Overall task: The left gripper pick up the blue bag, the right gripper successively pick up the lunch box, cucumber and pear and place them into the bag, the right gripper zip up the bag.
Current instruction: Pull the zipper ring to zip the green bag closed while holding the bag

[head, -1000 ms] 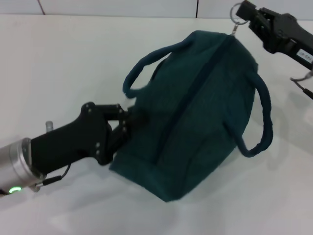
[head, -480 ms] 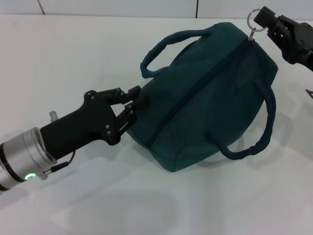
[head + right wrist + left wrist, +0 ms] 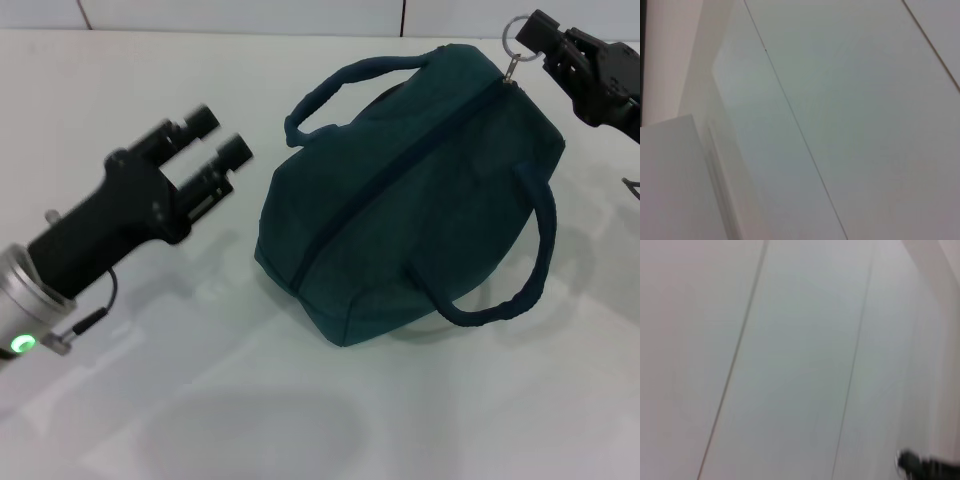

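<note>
Teal fabric made up the blue bag (image 3: 410, 190), which in the head view sat on the white desk (image 3: 300, 420) a little right of centre, zipped along its top seam, one loop handle (image 3: 340, 85) arching on the far left side and the other (image 3: 520, 270) drooping on the near right. It looked soft and slack, so it would probably sag and fold under a pinch instead of holding its shape; with the lunch box, cucumber and pear nowhere in sight and presumably inside, I judged it bottom-heavy and likely to swing if lifted by one point. The handles or a thick fold at an end seemed the surest places to grip, while the ring-pull (image 3: 517, 32) was a small hold fit only for drawing the zipper. The left claw (image 3: 213, 148) stood released, its two fingers spread and pointing toward the bag's left end but clear of it, the arm reaching in low from the near left. The right claw (image 3: 535, 30) was at the bag's far right corner, clenched on the ring-pull, its arm coming in from the right edge

From the left wrist, only pale panels with thin seams showed, plus a dark blurred shape at one corner that I could not identify

From the right wrist, pale panels and seams again; no bag and no fingers
</note>
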Available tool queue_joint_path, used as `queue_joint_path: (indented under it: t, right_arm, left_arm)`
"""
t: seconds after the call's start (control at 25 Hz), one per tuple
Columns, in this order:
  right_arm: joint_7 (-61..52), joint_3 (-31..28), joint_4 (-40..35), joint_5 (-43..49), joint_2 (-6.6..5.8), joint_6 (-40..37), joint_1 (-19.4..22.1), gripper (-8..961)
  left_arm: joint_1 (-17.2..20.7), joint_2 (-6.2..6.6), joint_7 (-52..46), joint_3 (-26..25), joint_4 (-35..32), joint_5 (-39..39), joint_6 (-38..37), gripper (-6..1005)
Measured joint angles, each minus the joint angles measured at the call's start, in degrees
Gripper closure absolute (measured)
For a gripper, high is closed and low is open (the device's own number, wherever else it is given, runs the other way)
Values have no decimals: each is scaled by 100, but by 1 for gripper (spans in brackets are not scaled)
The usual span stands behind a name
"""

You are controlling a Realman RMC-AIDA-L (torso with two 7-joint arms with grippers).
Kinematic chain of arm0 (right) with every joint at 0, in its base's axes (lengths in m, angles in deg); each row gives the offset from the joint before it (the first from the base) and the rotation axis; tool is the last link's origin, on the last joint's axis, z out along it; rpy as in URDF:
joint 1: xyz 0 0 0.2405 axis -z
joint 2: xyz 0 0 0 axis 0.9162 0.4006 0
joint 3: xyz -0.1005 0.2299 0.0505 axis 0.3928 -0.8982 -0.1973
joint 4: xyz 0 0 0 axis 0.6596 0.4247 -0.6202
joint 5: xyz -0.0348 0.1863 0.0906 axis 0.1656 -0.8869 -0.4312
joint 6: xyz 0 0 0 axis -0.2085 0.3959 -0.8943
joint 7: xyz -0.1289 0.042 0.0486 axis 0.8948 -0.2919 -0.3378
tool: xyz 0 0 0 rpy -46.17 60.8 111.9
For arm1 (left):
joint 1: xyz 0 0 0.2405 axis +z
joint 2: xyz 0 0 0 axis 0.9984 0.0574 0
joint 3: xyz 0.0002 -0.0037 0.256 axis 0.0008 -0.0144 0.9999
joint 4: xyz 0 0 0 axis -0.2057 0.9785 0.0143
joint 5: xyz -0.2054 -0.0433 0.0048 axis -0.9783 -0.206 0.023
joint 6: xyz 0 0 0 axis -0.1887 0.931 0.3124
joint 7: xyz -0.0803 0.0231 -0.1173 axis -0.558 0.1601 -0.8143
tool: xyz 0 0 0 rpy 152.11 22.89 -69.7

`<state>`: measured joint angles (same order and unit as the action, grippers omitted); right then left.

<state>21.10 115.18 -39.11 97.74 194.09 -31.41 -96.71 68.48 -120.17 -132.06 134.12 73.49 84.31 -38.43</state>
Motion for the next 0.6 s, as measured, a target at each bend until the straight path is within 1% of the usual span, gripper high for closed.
queue_joint_path:
  t: [0.04,0.12,0.24,0.4,0.44,0.48,0.52,0.6]
  right_arm:
    - [0,-1,0,0,-1,17,0,829]
    - [-1,-4,0,0,-7,75,-4,828]
    - [-1,-6,-15,1,-8,119,-8,828]
    - [-6,-35,-27,3,-8,173,-59,826]
    - [-7,-48,-27,3,-7,194,-82,826]
    - [-9,-61,-27,4,-7,214,-101,826]
    - [-10,-65,-29,4,-7,225,-119,825]
    - [-13,-73,-32,4,-7,256,-182,825]
  left_arm:
    - [-8,24,-273,6,-148,-3,1,496]
    - [-28,73,-940,28,-660,115,34,428]
    - [-100,112,-2067,23,-1738,602,203,353]
    - [-380,99,-3966,14,-3686,1752,705,272]
    - [-480,89,-4375,22,-4085,2027,782,251]
    - [-550,83,-4613,22,-4323,2223,805,231]
    - [-771,61,-5273,39,-4946,2749,842,211]
    - [-1060,34,-6058,147,-5695,3423,828,170]
